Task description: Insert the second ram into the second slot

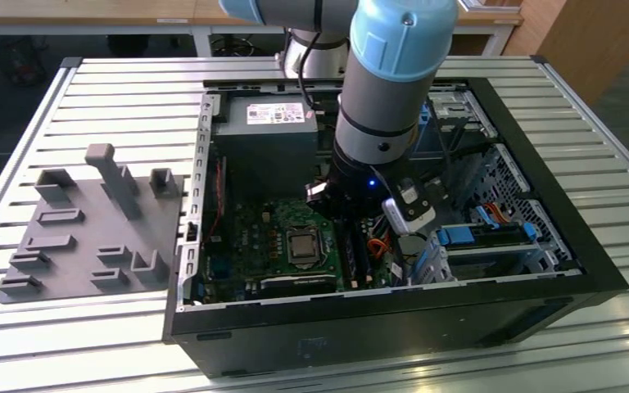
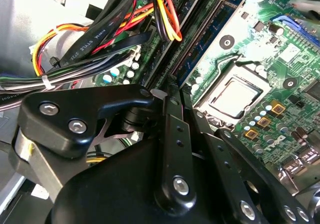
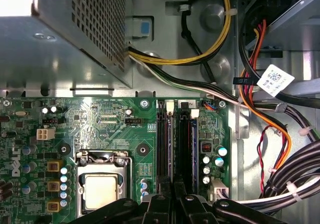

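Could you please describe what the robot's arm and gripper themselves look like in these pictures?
The arm is a thick grey tube with a light blue joint cap, darkening to a black wrist section carrying a small blue light. A black cable runs along it. The gripper is matte black, built of flat linkage bars joined by silver screws and pivot pins.

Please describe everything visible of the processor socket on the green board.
The processor socket is a square, pale, matt metal plate held in a shiny steel frame with screws at its corners. It lies flat on the green board, with nothing resting on it. Small round capacitors and square brown parts stand along one side, and the dark memory slots run along the other, apart from it.
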